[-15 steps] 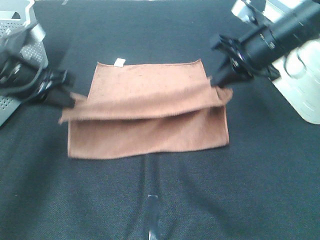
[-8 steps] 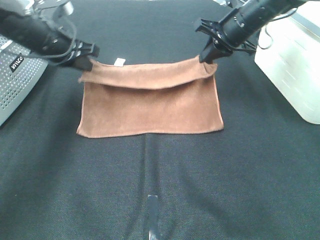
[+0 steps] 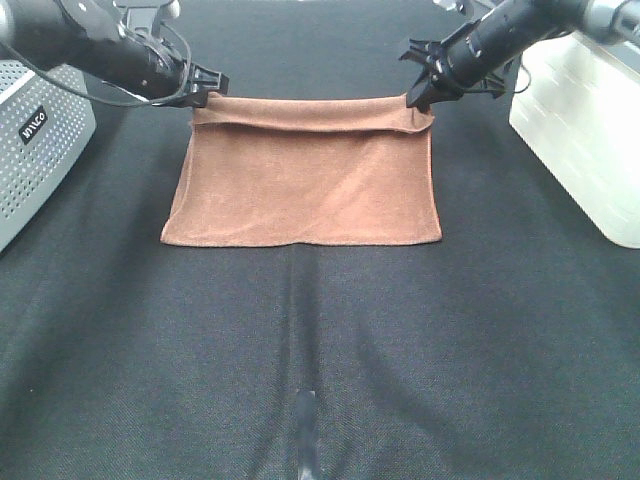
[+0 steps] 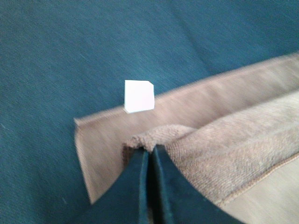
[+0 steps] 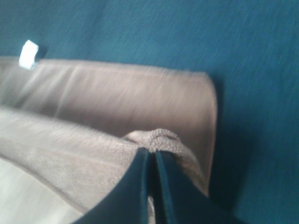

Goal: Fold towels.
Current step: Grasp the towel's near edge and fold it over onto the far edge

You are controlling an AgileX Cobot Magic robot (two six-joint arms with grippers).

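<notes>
The reddish-brown towel [image 3: 305, 185] lies on the black table, folded over so its lifted edge reaches the far edge. My left gripper [image 3: 205, 90] is shut on the towel's far left corner [image 4: 140, 140]. My right gripper [image 3: 418, 98] is shut on the far right corner [image 5: 154, 137]. Both hold their corners just above the lower layer. The white tag [image 4: 138, 96] sticks out from the lower layer's hem, also seen in the right wrist view [image 5: 29, 54]. In the high view the tag is hidden.
A grey perforated box [image 3: 35, 150] stands at the left edge. A white container [image 3: 585, 130] stands at the right edge. A thin strip of tape [image 3: 305, 430] lies on the black cloth near the front.
Both grippers have carried the towel's lifted edge away from the camera, over the lower layer to the far edge. The fold is now nearly closed and the tag is covered in the high view.
</notes>
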